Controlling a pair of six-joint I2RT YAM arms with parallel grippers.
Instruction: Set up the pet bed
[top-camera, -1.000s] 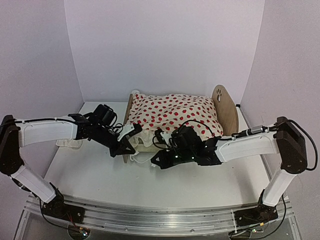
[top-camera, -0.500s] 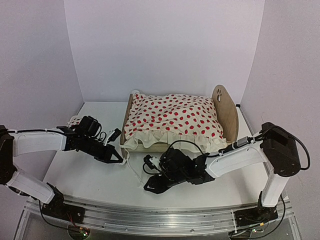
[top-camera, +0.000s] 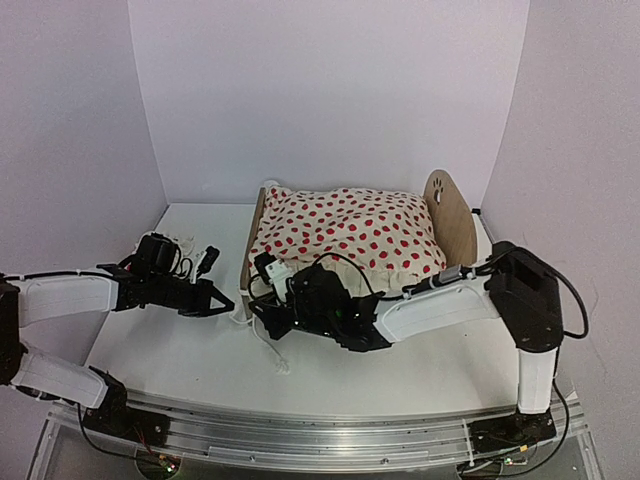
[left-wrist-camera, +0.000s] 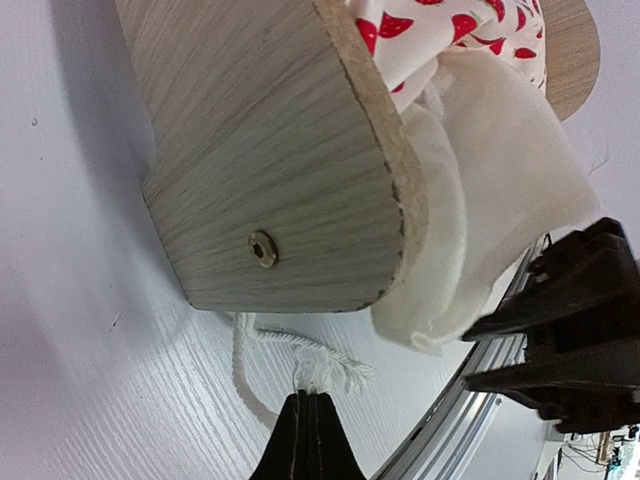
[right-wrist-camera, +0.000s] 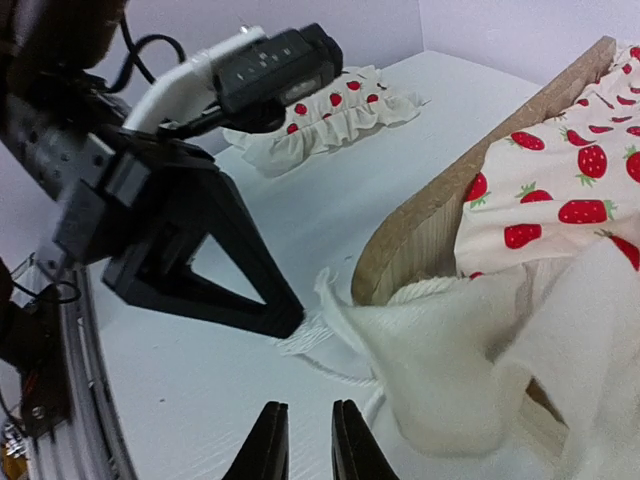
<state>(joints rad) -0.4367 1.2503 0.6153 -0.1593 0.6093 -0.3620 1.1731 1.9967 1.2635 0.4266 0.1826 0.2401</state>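
The pet bed (top-camera: 447, 215) is a light-wood frame at the back centre, covered by a red-dotted white blanket (top-camera: 350, 232). Its footboard (left-wrist-camera: 270, 150) fills the left wrist view. A white cord (left-wrist-camera: 245, 350) trails from under the footboard onto the table. My left gripper (left-wrist-camera: 308, 398) is shut on the cord's frayed end (right-wrist-camera: 312, 335), just left of the footboard's front corner (top-camera: 228, 303). My right gripper (right-wrist-camera: 309, 445) hovers low over the table beside it (top-camera: 258, 312), jaws a narrow gap apart and holding nothing. The blanket's white ruffle (right-wrist-camera: 450, 370) hangs right of its fingers.
A small red-dotted pillow (right-wrist-camera: 320, 120) lies on the table to the left, behind the left arm. More of the cord (top-camera: 272, 352) snakes toward the near edge. White walls stand on three sides, and a metal rail (top-camera: 300, 432) runs along the front.
The left arm has drawn back to the left with the cord end. The right arm has dropped from the blanket's front edge and swung left to the footboard corner, its jaws closing.
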